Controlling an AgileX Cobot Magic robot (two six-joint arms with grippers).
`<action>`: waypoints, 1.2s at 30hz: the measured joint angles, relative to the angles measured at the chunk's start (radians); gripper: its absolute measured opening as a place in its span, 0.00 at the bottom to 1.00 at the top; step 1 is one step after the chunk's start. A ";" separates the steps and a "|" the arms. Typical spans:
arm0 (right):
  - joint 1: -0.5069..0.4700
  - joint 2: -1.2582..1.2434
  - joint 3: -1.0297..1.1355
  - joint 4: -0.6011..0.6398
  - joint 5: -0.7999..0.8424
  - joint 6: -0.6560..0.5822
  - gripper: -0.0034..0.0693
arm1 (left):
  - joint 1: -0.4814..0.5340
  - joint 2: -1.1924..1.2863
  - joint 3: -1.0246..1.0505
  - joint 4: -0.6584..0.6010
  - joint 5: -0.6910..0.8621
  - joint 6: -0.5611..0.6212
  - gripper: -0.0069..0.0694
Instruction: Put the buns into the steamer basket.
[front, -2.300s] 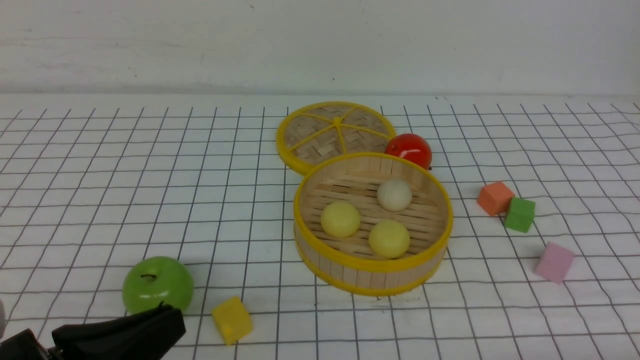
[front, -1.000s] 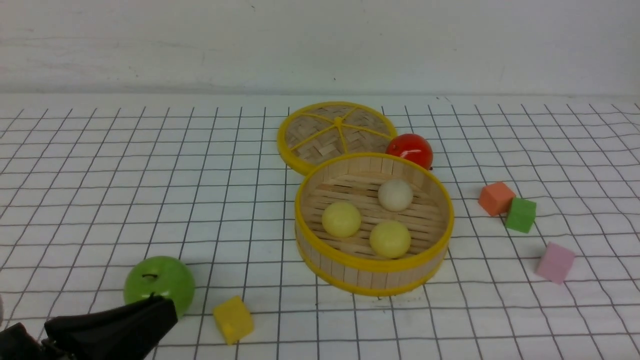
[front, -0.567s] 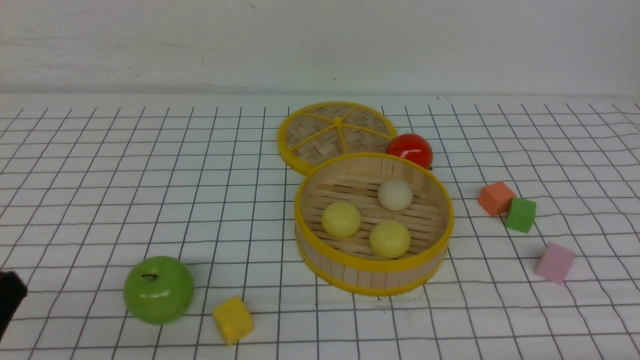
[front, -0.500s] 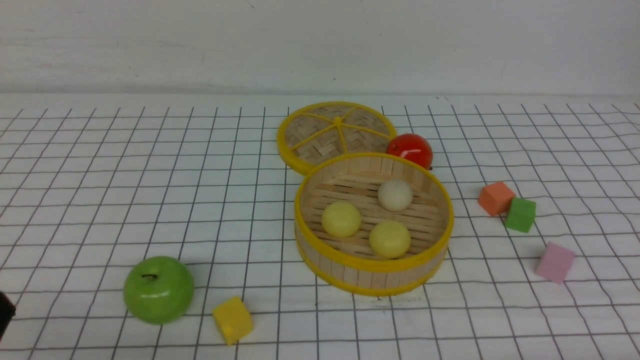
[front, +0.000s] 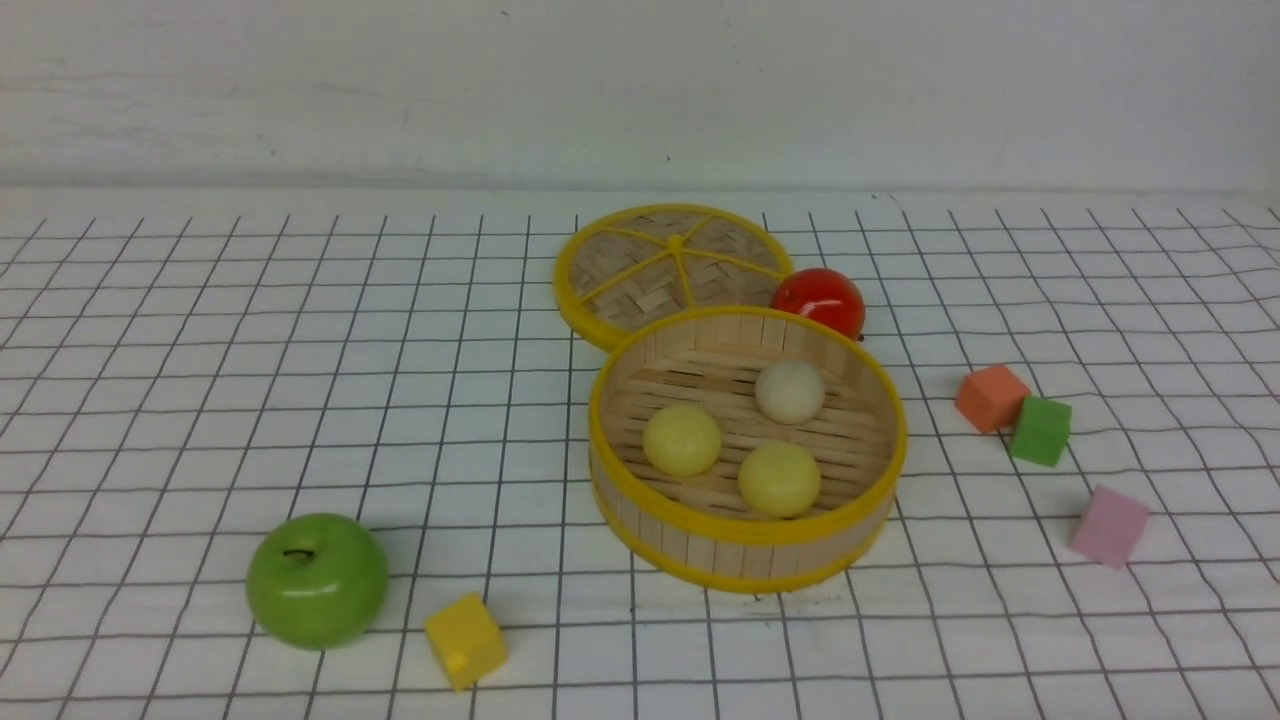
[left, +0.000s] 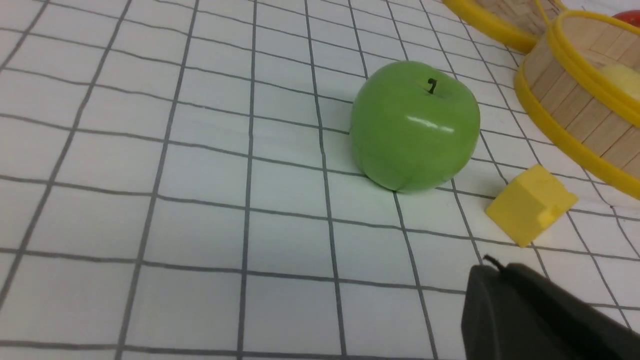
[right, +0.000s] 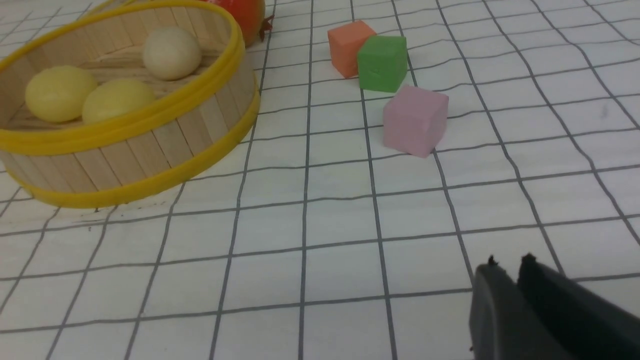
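The steamer basket (front: 745, 527) stands mid-table, a deep bamboo tub with yellow rims. All three buns lie on its slatted floor: two pale yellow buns (front: 682, 440) (front: 779, 479) and one cream bun (front: 790, 390). The right wrist view shows the same basket (right: 150, 145) and its buns (right: 60, 93) (right: 117, 100) (right: 171, 52). Neither gripper shows in the front view. My left gripper (left: 492, 265) is shut and empty, low over the cloth near the green apple (left: 415, 125). My right gripper (right: 510, 262) hangs over bare cloth, its tips a narrow slit apart, holding nothing.
The flat woven lid (front: 672, 262) lies behind the basket, with a red apple (front: 820, 300) beside it. A green apple (front: 317, 580) and a yellow cube (front: 465, 640) sit front left. Orange (front: 990, 397), green (front: 1040, 430) and pink (front: 1108, 525) cubes lie right.
My left gripper has drawn back from beside the green apple and left the front view at the lower left. The basket, buns and other objects have not moved.
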 joint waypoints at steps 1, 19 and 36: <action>0.000 0.000 0.000 0.000 0.000 0.000 0.14 | 0.000 0.000 0.000 0.000 -0.001 0.000 0.07; 0.000 0.000 0.000 0.000 0.000 0.000 0.17 | 0.001 0.000 0.000 0.000 -0.005 -0.001 0.07; 0.000 0.000 0.000 -0.001 0.000 0.000 0.21 | 0.001 0.000 0.000 0.000 -0.005 -0.001 0.07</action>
